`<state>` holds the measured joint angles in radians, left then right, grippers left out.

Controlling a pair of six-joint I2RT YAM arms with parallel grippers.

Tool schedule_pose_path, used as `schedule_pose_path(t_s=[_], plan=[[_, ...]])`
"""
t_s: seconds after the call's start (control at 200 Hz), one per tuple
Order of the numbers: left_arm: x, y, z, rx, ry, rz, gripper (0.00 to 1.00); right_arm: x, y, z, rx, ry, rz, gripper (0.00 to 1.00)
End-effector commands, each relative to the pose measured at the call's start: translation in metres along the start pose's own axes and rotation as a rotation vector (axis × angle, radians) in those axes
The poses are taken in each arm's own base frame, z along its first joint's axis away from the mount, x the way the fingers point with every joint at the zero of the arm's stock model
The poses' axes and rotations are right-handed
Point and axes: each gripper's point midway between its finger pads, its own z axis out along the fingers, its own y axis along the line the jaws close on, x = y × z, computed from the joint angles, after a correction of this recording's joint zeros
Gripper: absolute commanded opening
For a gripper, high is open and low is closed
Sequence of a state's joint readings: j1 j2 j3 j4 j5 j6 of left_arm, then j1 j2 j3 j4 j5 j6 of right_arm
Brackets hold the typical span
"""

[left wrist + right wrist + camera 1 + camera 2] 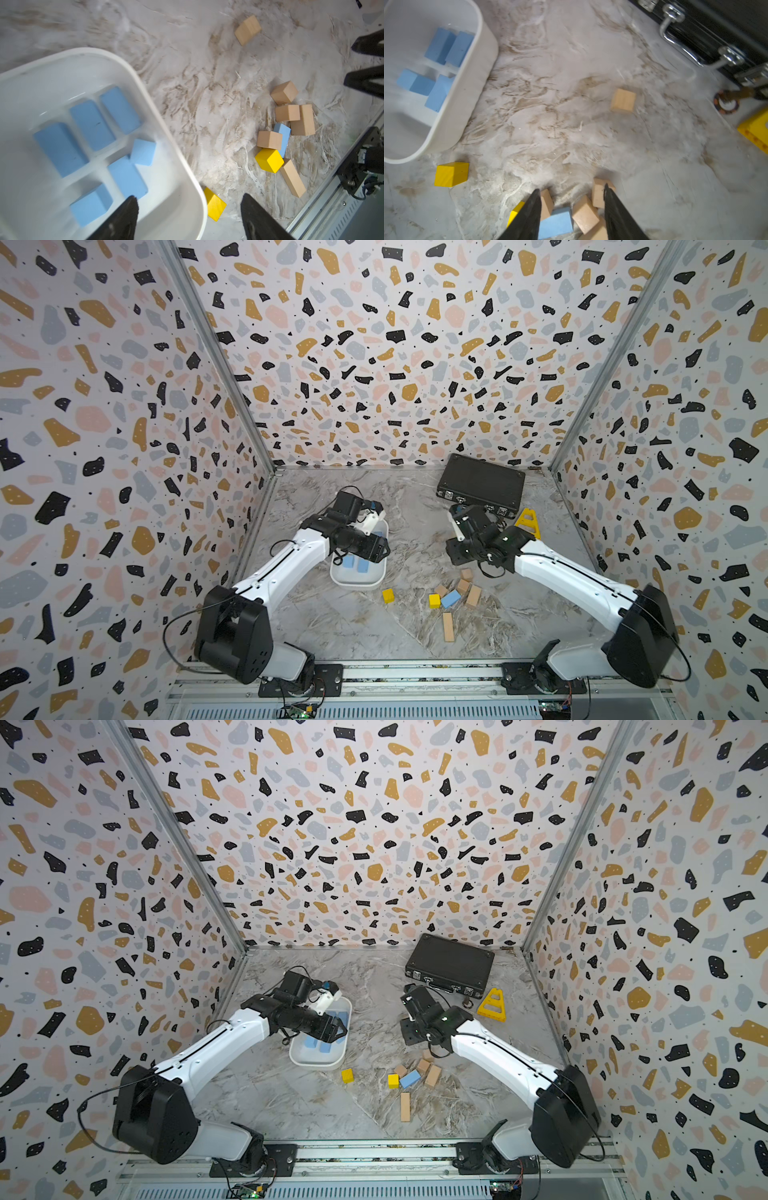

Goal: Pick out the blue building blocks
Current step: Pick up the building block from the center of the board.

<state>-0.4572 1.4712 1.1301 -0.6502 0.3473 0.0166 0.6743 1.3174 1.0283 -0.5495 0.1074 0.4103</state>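
Observation:
Several blue building blocks [91,124] lie in the white tray [166,133], which also shows in both top views [357,584] [316,1063]. One more blue block [451,598] [555,223] lies on the table inside a cluster of tan blocks [473,596]. My left gripper [189,196] [383,549] hangs open over the tray's near rim with nothing in it. My right gripper [572,188] [457,558] is open above the table just behind the cluster. That blue block and two tan blocks show between its fingers, untouched.
One yellow cube sits beside the cluster, another near the tray, and a long tan block [448,626] lies nearer the front rail. A shut black case [482,483] and a yellow triangular piece [528,522] stand at the back right. One tan cube [623,100] lies alone.

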Motion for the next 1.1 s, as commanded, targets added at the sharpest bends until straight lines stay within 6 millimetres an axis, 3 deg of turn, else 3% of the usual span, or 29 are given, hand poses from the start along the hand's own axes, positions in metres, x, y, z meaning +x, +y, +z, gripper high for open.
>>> schedule_pose_path(t_s=[0.0, 0.165, 0.325, 0.516, 0.696, 0.846, 1.096], plan=[[-0.001, -0.030, 0.013, 0.007, 0.065, 0.122, 0.78, 0.001, -0.015, -0.016, -0.036, -0.076, 0.140, 0.51], [0.004, -0.077, 0.045, 0.042, 0.151, 0.239, 0.76, 0.030, -0.052, -0.034, 0.041, -0.103, 0.230, 0.51], [0.017, -0.113, 0.075, 0.039, 0.243, 0.317, 0.73, 0.049, -0.075, -0.056, 0.120, -0.153, 0.279, 0.51], [0.022, -0.144, 0.099, 0.024, 0.293, 0.368, 0.69, 0.059, -0.092, -0.081, 0.176, -0.224, 0.322, 0.51], [0.018, -0.175, 0.114, 0.048, 0.307, 0.414, 0.66, 0.068, -0.099, -0.087, 0.198, -0.233, 0.331, 0.51], [0.025, -0.190, 0.126, 0.057, 0.342, 0.434, 0.65, 0.070, -0.103, -0.092, 0.222, -0.227, 0.317, 0.51], [0.032, -0.193, 0.139, 0.069, 0.378, 0.415, 0.64, 0.068, -0.104, -0.096, 0.223, -0.243, 0.315, 0.51]])
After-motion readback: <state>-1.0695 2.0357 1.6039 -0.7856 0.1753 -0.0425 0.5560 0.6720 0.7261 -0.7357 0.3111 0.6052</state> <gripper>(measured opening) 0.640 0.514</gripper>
